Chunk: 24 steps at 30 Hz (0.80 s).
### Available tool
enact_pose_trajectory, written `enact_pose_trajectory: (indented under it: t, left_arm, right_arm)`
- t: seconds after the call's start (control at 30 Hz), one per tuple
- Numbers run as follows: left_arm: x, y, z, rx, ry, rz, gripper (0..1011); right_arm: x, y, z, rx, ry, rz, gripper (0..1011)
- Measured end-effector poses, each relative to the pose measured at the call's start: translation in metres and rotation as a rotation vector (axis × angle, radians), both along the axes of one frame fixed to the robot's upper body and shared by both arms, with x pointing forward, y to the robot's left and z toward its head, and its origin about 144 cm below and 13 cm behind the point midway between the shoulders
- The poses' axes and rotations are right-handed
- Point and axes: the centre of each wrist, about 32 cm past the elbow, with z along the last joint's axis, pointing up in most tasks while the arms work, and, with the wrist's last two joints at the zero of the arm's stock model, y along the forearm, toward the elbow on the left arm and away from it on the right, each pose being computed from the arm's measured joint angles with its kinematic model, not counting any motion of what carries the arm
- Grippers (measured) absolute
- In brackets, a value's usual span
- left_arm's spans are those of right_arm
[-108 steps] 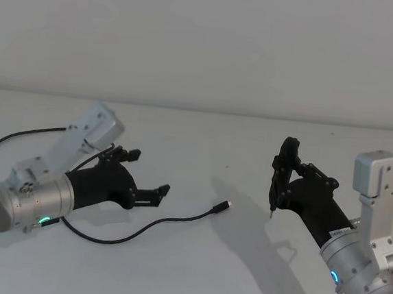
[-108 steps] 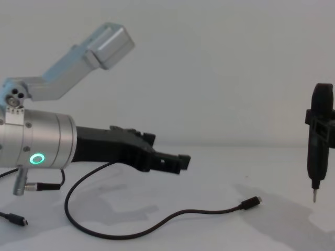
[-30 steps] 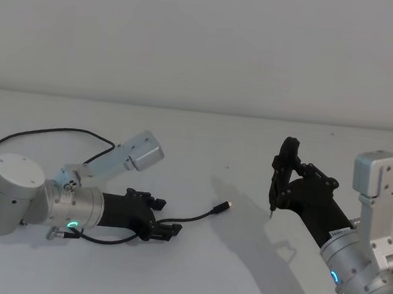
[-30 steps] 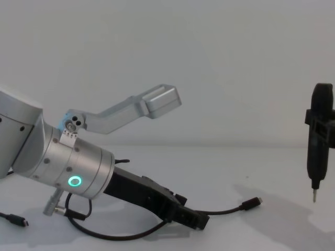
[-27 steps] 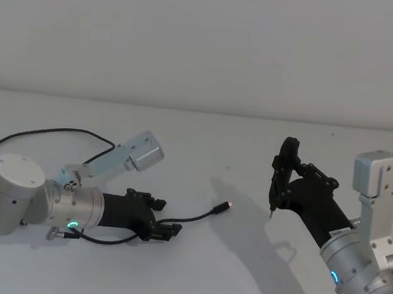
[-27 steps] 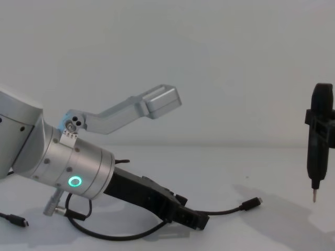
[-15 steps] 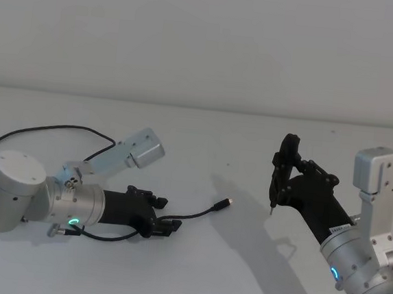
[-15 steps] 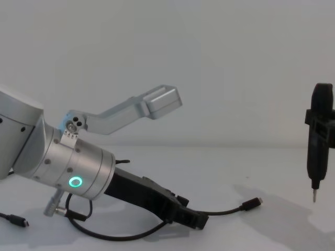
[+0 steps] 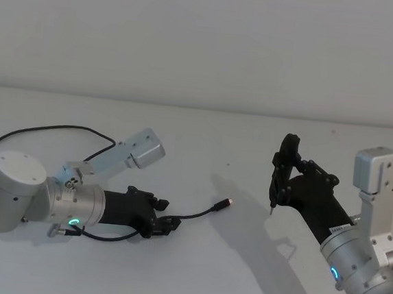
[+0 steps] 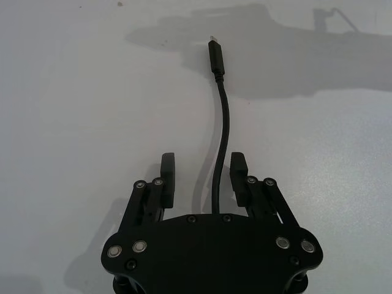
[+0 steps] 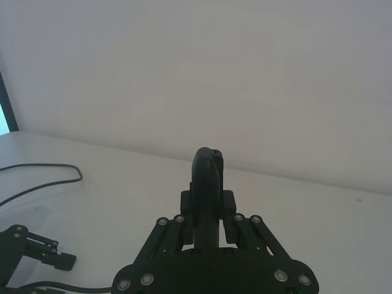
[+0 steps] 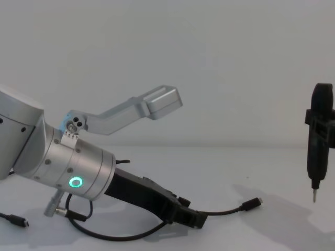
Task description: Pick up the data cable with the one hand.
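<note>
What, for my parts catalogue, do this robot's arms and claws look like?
Both arms end in silver cylindrical wrists: the left wrist has a glowing green ring, the right wrist a blue light. Each carries a black, angular two-finger claw with linkage bars and silver screw heads, the left claw and the right claw alike. A boxy silver bracket juts from each wrist.

You had a smooth, matt white table (image 9: 192, 270). The cable (image 10: 222, 131) looked like matt black rubber, its plug tip bright metal. The left gripper (image 10: 203, 160) was matt black plastic with shiny screw heads, its wrist (image 12: 57, 162) satin silver metal. The tool (image 12: 319, 136) in the right gripper (image 11: 208, 211) was matt black, metal-pointed.
</note>
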Motion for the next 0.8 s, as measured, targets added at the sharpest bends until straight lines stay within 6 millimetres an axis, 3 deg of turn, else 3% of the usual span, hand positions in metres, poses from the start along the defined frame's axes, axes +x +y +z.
enact_pose_trajectory:
  t: [0.8]
  left_arm:
    - [-0.0001, 0.0000, -0.0001, 0.001, 0.000, 0.000, 357]
  right_arm:
    - [0.0000, 0.0000, 0.0000, 0.000, 0.000, 0.000, 275]
